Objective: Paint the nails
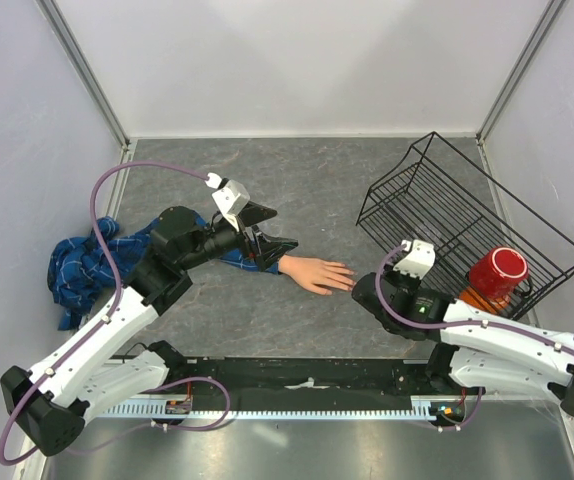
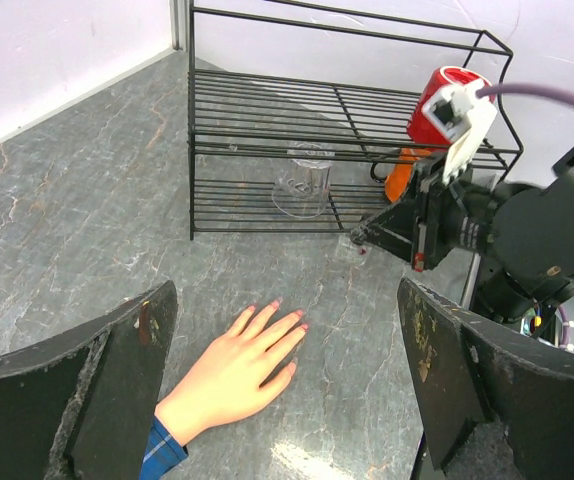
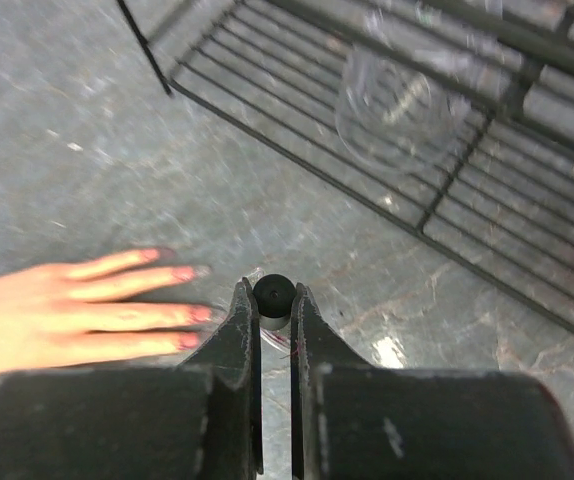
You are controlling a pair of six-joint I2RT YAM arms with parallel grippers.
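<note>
The right gripper (image 3: 273, 300) is pinching a small black-capped brush (image 3: 273, 289) shut-tight, aiming it at the nails (image 3: 199, 314) of the mannequin hand (image 1: 317, 273) lying mid-desk. The left gripper (image 1: 269, 230) is hanging wide open and empty over the sleeve (image 1: 229, 256), staying idle

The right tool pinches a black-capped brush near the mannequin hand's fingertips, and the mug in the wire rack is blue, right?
Not blue: the mug in the wire rack is red, per the top external view. The right tool pinches the black-capped brush near the mannequin hand's fingertips.
</note>
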